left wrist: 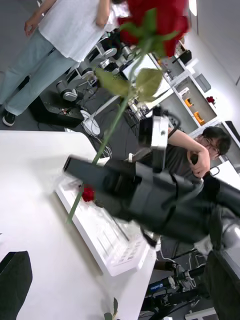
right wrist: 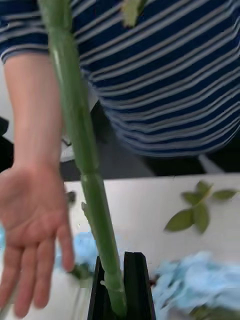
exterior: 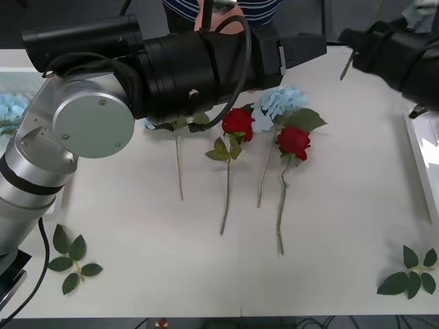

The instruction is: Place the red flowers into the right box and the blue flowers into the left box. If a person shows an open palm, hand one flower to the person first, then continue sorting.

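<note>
While the right pincer point(right wrist: 120, 285) grips a green flower stem point(right wrist: 75, 130) between its black fingers, a person's open palm point(right wrist: 30, 225) waits beside it. The left pincer's opening cannot be determined. Two red roses point(exterior: 238, 123) lie on the bench point(exterior: 329, 233).

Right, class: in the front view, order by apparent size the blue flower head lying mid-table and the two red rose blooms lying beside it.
1. Blue flower head, clearly largest.
2. Left rose bloom and right rose bloom: they look alike, so no ranking between them.
</note>
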